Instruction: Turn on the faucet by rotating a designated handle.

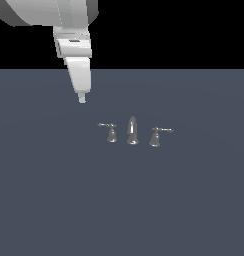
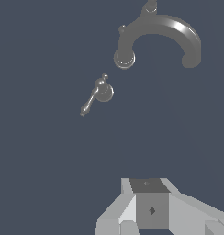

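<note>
The faucet is a tiny chrome three-piece set on the dark floor. Its tapered spout [image 1: 132,131] stands in the middle. The designated handle [image 1: 111,133] stands on the exterior view's left of the spout, its thin lever jutting leftward. The twin handle [image 1: 155,136] stands on the right, lever jutting rightward. My gripper [image 1: 82,99] hangs above the floor, behind and to the left of the designated handle, apart from it; its fingers look closed together and empty. In the wrist view the designated handle [image 2: 103,92], the curved spout [image 2: 159,30] and my gripper [image 2: 147,186] show.
A flat dark grey-blue floor [image 1: 54,200] spreads all around the faucet. The twin handle [image 2: 150,7] shows only partly at the wrist view's edge. The big white arm link [image 1: 49,12] fills the exterior view's upper left.
</note>
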`<act>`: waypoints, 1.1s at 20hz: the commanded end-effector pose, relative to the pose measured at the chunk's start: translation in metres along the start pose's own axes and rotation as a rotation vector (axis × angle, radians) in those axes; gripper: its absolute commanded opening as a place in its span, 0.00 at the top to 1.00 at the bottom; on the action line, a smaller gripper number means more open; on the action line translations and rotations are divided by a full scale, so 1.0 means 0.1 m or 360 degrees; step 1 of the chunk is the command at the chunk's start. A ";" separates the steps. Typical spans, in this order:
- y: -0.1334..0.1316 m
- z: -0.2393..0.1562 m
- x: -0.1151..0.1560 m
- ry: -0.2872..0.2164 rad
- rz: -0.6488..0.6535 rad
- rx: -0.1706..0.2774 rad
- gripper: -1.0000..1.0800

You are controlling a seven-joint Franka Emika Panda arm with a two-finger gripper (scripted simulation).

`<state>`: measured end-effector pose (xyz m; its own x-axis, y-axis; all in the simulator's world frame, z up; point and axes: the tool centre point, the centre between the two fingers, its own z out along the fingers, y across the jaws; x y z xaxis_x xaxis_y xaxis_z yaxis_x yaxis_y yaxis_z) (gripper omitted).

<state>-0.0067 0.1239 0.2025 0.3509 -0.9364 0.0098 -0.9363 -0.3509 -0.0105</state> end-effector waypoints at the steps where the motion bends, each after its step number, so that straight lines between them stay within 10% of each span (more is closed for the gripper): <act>1: -0.12 0.14 0.07 0.0001 0.0090 -0.0002 1.00; 22: -0.89 1.20 0.85 -0.0005 0.0807 -0.0020 1.00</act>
<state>0.1033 0.0778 0.0887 -0.1280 -0.9918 0.0042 -0.9918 0.1280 -0.0006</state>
